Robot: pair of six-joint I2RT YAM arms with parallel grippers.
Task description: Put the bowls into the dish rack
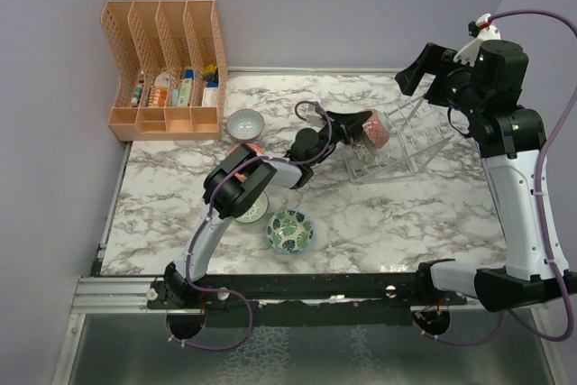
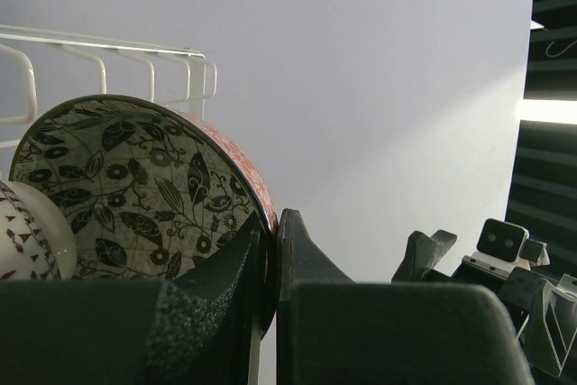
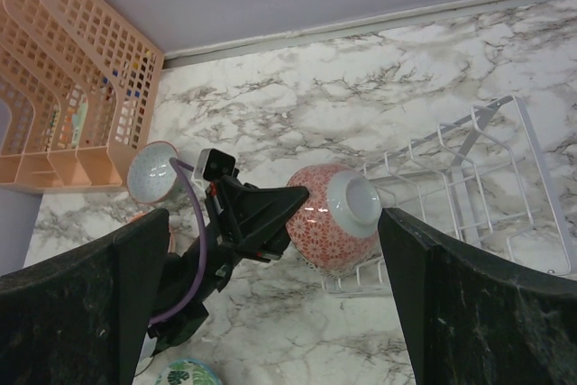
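Observation:
My left gripper (image 1: 347, 126) is shut on the rim of a bowl (image 1: 374, 130) that is red-patterned outside, with a dark leaf print inside (image 2: 135, 187). It holds the bowl on its side at the left end of the clear wire dish rack (image 1: 401, 146), foot ring toward the rack (image 3: 469, 178). A white bowl with small red marks (image 2: 27, 232) sits right beside it. My right gripper (image 1: 416, 74) is open and empty, raised above the rack's far end; its fingers (image 3: 135, 295) frame the scene from above.
A grey bowl (image 1: 244, 123), a green-blue leaf bowl (image 1: 289, 231), a pale bowl (image 1: 255, 211) and an orange-red bowl (image 1: 242, 151), both partly under the left arm, stand on the marble table. An orange file organiser (image 1: 167, 65) stands at the back left.

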